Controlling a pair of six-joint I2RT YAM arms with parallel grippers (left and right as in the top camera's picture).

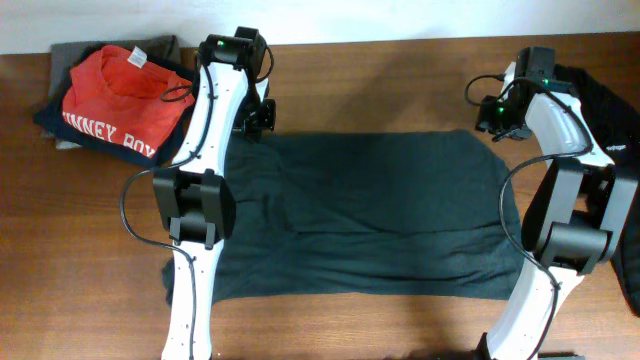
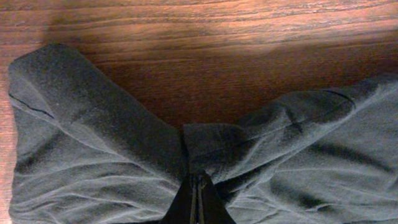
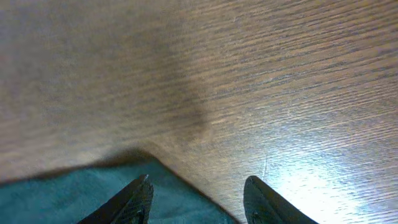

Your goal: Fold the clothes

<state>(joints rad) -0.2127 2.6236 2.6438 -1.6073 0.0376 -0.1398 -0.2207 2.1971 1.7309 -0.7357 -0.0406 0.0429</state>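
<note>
The clothes in play are one dark charcoal T-shirt (image 1: 370, 210), spread flat across the middle of the table with no lettering showing. My left gripper (image 1: 262, 118) is at its far left corner. In the left wrist view its jaws (image 2: 198, 180) are shut, and the fabric (image 2: 93, 155) puckers in towards the tips, pinched between them. My right gripper (image 1: 492, 125) hovers at the far right corner. It is open (image 3: 199, 182), with the shirt's corner (image 3: 62, 193) under its left finger and bare wood between the tips.
A stack of folded garments, a red shirt (image 1: 115, 85) on top, lies at the far left of the wooden table (image 1: 380, 80). A black garment (image 1: 610, 110) lies at the right edge behind the right arm.
</note>
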